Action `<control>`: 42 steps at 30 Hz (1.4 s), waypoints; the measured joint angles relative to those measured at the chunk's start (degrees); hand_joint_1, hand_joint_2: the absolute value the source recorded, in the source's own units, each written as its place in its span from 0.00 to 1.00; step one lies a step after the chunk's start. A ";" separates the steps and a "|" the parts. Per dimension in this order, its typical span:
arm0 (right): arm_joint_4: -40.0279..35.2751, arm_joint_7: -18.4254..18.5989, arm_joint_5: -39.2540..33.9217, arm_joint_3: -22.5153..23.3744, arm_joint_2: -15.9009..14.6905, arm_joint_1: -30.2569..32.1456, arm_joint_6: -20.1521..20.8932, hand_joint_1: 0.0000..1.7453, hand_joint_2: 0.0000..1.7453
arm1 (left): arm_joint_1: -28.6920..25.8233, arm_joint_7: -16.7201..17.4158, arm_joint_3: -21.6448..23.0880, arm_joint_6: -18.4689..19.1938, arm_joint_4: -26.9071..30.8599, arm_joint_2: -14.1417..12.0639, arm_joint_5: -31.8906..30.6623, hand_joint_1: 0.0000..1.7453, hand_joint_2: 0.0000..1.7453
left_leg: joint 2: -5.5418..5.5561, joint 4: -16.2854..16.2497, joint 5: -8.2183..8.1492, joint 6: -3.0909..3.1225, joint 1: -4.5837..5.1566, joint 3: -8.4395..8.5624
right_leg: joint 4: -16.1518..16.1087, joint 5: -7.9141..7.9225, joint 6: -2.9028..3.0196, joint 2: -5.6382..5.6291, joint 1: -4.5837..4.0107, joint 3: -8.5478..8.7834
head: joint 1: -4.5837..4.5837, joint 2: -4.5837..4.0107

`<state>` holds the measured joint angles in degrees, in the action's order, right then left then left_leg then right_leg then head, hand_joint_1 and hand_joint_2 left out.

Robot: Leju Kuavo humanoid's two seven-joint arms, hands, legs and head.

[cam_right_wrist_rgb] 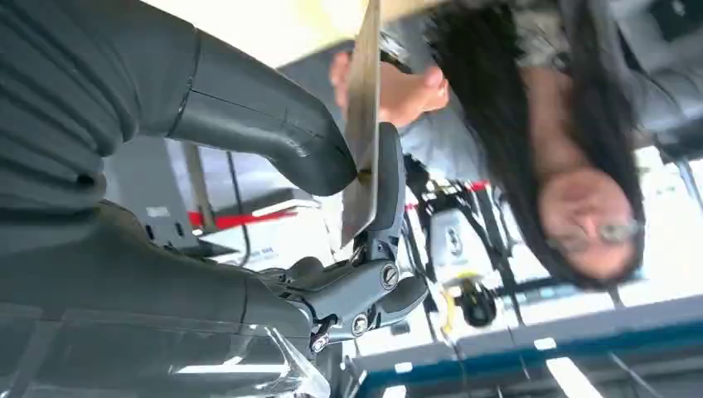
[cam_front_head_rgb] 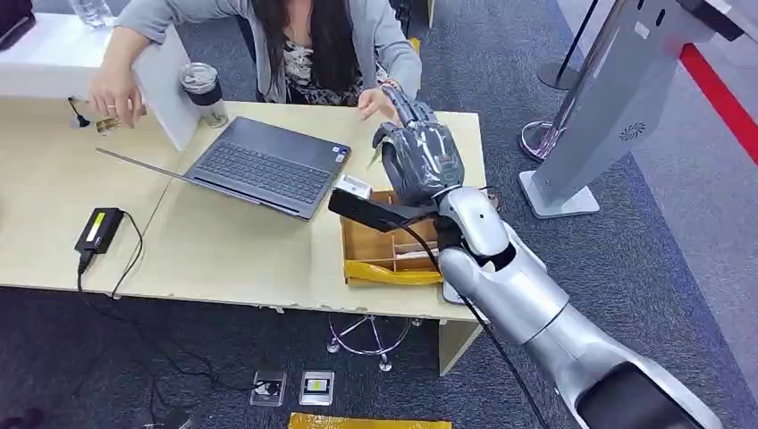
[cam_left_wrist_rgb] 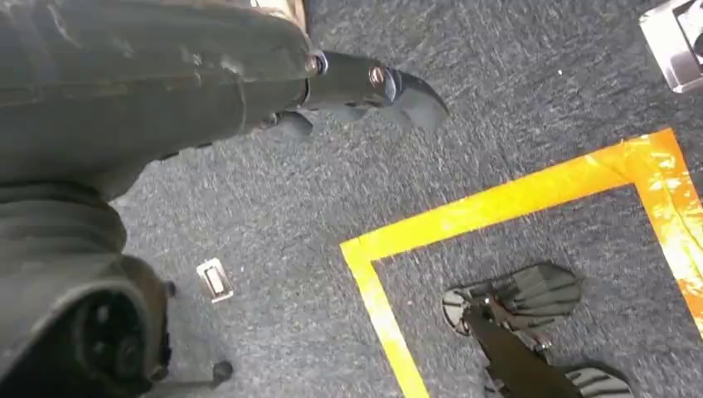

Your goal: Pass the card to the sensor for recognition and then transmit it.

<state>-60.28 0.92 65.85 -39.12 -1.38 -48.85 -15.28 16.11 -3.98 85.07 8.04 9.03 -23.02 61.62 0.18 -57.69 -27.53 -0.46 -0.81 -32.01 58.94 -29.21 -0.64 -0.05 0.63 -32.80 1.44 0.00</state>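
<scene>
My right hand [cam_front_head_rgb: 418,156] is raised over the right end of the desk [cam_front_head_rgb: 54,206], above a wooden compartment box [cam_front_head_rgb: 380,246]. In the right wrist view the thumb and a dark finger [cam_right_wrist_rgb: 388,178] pinch a thin pale card [cam_right_wrist_rgb: 361,141], which I see edge-on. A person's hand [cam_front_head_rgb: 375,103] reaches in close to my fingertips and shows just beyond the card [cam_right_wrist_rgb: 406,83]. A small white device [cam_front_head_rgb: 353,186] sits on the black bracket on my right arm. My left hand [cam_left_wrist_rgb: 365,83] hangs over the carpet, fingers apart, holding nothing.
A seated person leans over the far side of the desk. An open laptop [cam_front_head_rgb: 268,165], a cup [cam_front_head_rgb: 204,89] and a black power brick [cam_front_head_rgb: 98,228] with its cable are on the desk. A white kiosk stand [cam_front_head_rgb: 617,116] rises at the right. Yellow floor tape [cam_left_wrist_rgb: 497,207] marks the carpet.
</scene>
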 joint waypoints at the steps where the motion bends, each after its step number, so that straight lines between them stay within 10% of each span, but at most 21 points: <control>1: 0.46 -0.94 -0.11 -0.02 0.76 -0.45 -1.89 1.00 1.00 | 0.13 0.02 0.04 0.07 0.00 0.06 -0.22 0.00 0.00 | -0.01 0.00 0.00 0.00 0.00 -0.01 | 0.00 0.00 0.00 0.00 0.00 -0.01 | 0.00 0.00; 23: 17.79 -1.93 0.46 -0.15 10.19 -4.32 -9.04 1.00 1.00 | 1.92 1.16 0.20 -0.24 0.00 1.31 -1.46 0.00 0.00 | 0.00 -0.01 0.00 0.00 0.00 0.00 | -0.01 0.00 0.00 0.00 0.00 -0.02 | -0.02 0.00; 24: 18.25 -1.90 0.48 -0.15 10.19 -4.32 -9.15 0.00 1.00 | 1.96 1.18 0.22 -0.26 0.00 1.36 -1.47 0.00 0.00 | 0.00 -0.01 0.00 0.00 0.00 0.00 | -0.02 0.00 0.00 0.00 0.00 -0.02 | 0.00 0.00; 25: 18.64 -1.84 0.48 -0.15 10.19 -4.32 -9.26 0.00 0.00 | 1.98 1.20 0.24 -0.26 0.00 1.42 -1.47 0.00 0.00 | 0.00 -0.01 0.00 0.00 0.00 0.00 | -0.02 0.00 0.00 0.00 0.00 -0.01 | 0.00 0.00; 42: 24.72 -4.11 -5.86 2.78 7.76 -8.58 -7.44 0.00 0.00 | 2.05 1.42 0.59 -0.74 0.00 1.75 -0.42 0.00 0.00 | 0.02 -0.03 0.01 0.01 0.03 0.02 | -0.04 0.00 -0.01 0.04 0.02 -0.02 | 0.02 0.00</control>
<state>-35.56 -3.19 59.99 -36.35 6.38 -57.43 -22.73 18.16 -2.56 85.66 7.30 9.03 -21.27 61.20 0.20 -57.72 -27.53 -0.45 -0.79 -31.99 58.90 -29.21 -0.65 -0.01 0.66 -32.82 1.46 0.00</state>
